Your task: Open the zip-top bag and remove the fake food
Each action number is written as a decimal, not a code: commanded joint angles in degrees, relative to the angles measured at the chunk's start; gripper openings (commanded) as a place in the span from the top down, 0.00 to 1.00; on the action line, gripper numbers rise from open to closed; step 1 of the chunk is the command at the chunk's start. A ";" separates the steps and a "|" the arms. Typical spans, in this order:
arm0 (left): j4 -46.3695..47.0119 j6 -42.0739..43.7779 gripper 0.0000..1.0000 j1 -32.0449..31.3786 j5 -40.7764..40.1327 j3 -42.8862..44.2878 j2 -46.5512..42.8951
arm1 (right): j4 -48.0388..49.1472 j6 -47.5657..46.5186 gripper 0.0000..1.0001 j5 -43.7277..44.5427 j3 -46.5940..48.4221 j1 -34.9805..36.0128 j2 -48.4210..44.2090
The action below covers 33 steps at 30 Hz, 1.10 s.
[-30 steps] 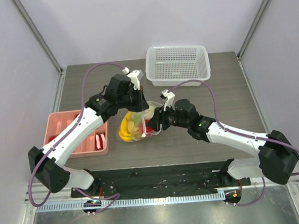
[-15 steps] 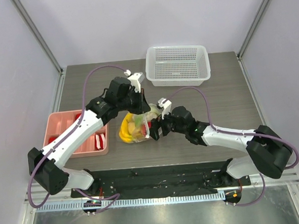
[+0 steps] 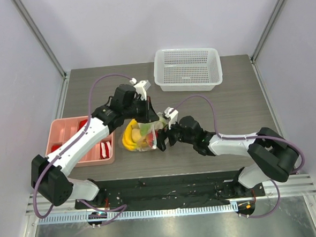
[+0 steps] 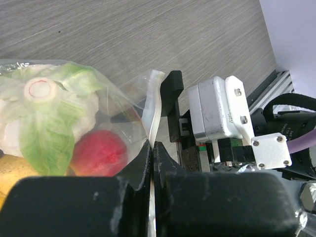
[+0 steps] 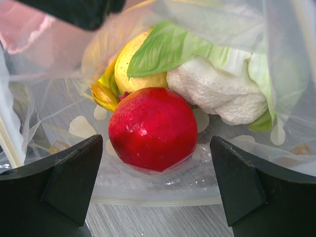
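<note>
You have the zip-top bag (image 3: 140, 137) mid-table, just right of the pink tray (image 3: 67, 132). Left gripper (image 4: 152, 148) is pressed together, pinching the bag's zip edge. Right gripper (image 5: 158, 168) is spread wide at the bag's right side. Fake food inside: red fruit (image 5: 152, 129), cauliflower (image 5: 217, 91)

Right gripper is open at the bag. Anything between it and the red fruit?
No solid object. The red fruit sits straight ahead, centred in the open right gripper. Only the zip-top bag crosses low in front with its lower lip; whether clear film also covers the fruit cannot be told. The left gripper pinches the bag's edge.
</note>
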 commanded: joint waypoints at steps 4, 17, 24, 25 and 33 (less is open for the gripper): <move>4.13 -2.60 1.00 0.35 0.73 -1.34 -1.51 | 12.10 0.18 0.03 -0.49 -1.30 0.33 4.79; 3.43 -3.57 1.00 0.35 -1.91 -1.78 -0.72 | 35.56 7.56 0.12 4.61 -3.94 1.56 20.26; 0.80 -1.81 1.00 0.35 -4.54 -0.55 -0.19 | 36.38 8.62 0.48 4.60 -5.08 1.65 17.05; 0.62 -1.81 1.00 0.35 -4.81 -0.46 -0.10 | 35.59 8.28 0.58 5.57 -6.39 1.65 15.28; 0.27 -1.72 1.00 0.97 -5.07 -0.29 0.69 | 19.95 7.39 0.89 13.98 -4.82 1.65 -0.19</move>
